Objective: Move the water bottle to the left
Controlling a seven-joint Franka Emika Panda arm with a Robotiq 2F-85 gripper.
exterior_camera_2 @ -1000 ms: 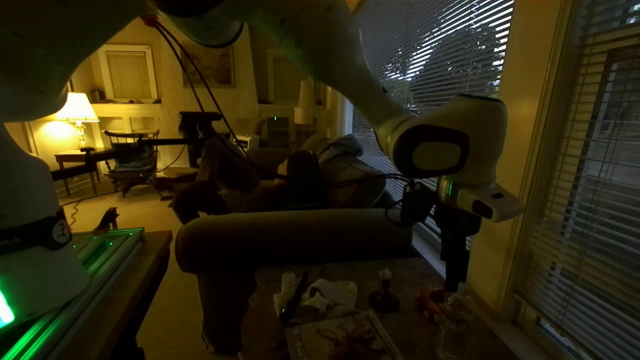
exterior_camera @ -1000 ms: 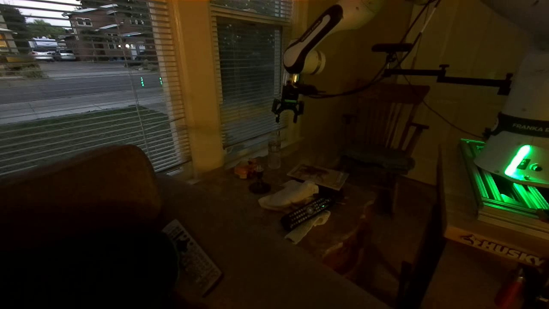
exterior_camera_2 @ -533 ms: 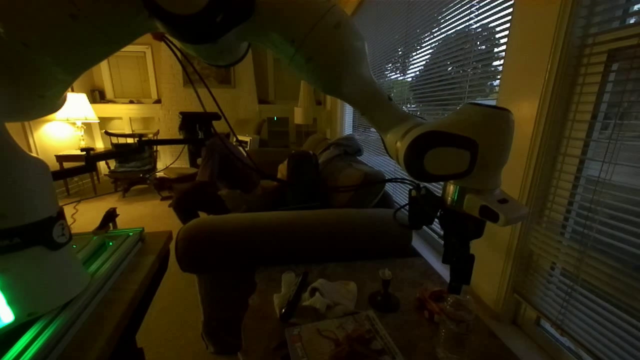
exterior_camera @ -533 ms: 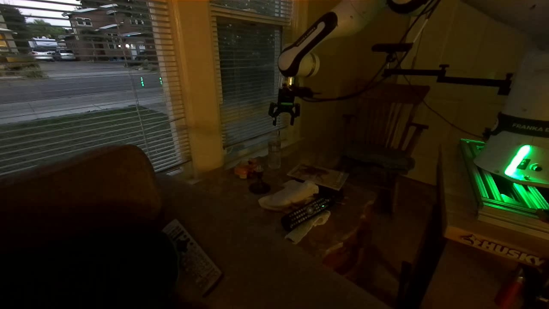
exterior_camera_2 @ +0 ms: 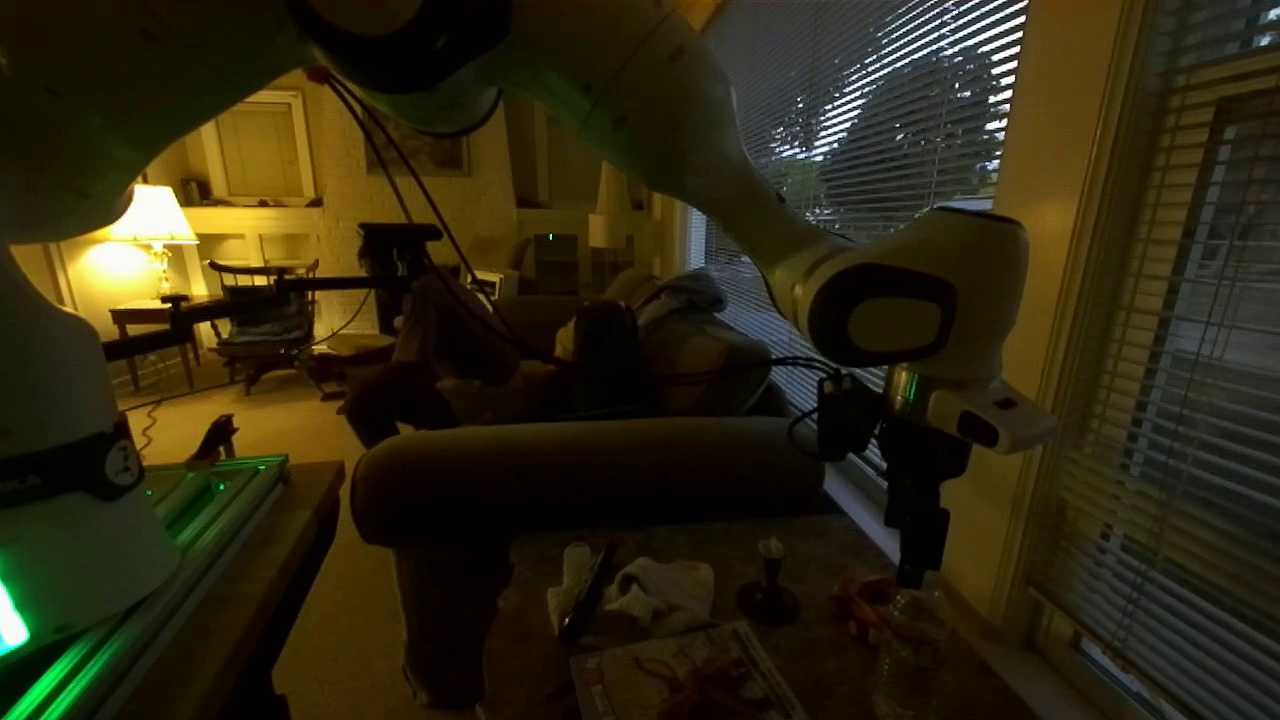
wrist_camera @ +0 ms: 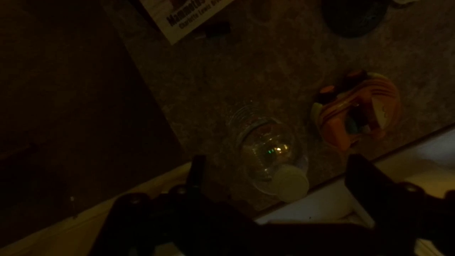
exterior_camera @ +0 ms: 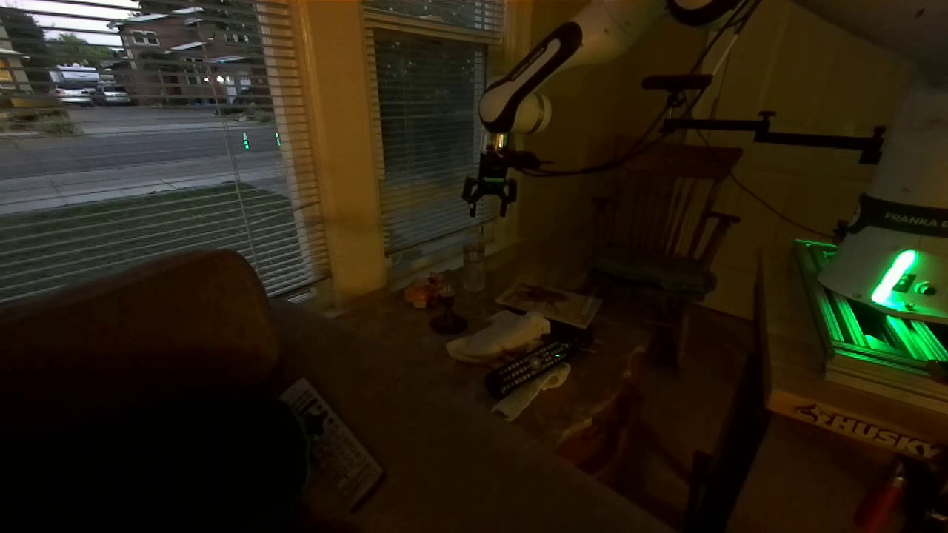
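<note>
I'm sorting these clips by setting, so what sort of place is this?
Most likely a home's living room, though the light is dim: there is a sofa and, in the background of an exterior view, a lit table lamp; a remote control lies nearer the arm.

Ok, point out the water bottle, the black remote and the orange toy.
Water bottle (wrist_camera: 272,154): wrist view, its clear shoulder.
Black remote (exterior_camera: 531,367): in an exterior view, its keypad.
Orange toy (wrist_camera: 364,96): wrist view, its body.

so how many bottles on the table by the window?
1: the water bottle, upright beside the orange toy car, below the open end effector. Dim light may hide others.
</note>
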